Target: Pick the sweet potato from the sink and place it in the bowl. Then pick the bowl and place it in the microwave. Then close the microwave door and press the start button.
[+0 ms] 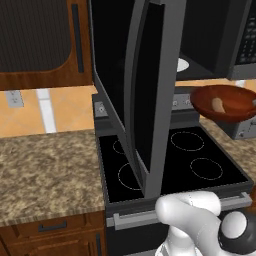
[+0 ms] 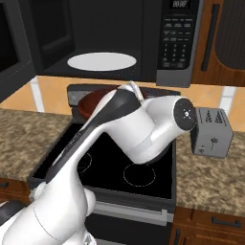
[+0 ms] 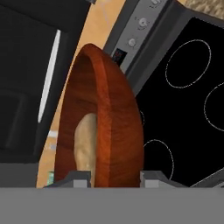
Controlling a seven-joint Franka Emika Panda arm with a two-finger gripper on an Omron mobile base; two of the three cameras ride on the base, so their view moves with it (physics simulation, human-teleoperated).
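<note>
Item: sweet potato [image 1: 217,104], pale tuber lying inside the bowl [image 1: 225,102]. Bowl: glossy reddish-brown, lifted off all surfaces, held over the stovetop [image 1: 195,160] below the microwave [image 2: 110,38]. My gripper [image 3: 111,178] is clamped on the bowl's rim, one fingertip [image 3: 76,178] inside and one outside (seen edge-on from my hand camera). Microwave door [image 1: 135,85]: swung wide open, standing out over the left burners; white turntable plate [image 2: 102,61] visible within the cavity. Button panel [image 2: 175,38] on the microwave's right. Adjacent: grey toaster [image 2: 212,131] on the granite counter [image 1: 47,172], right of the stove.
</note>
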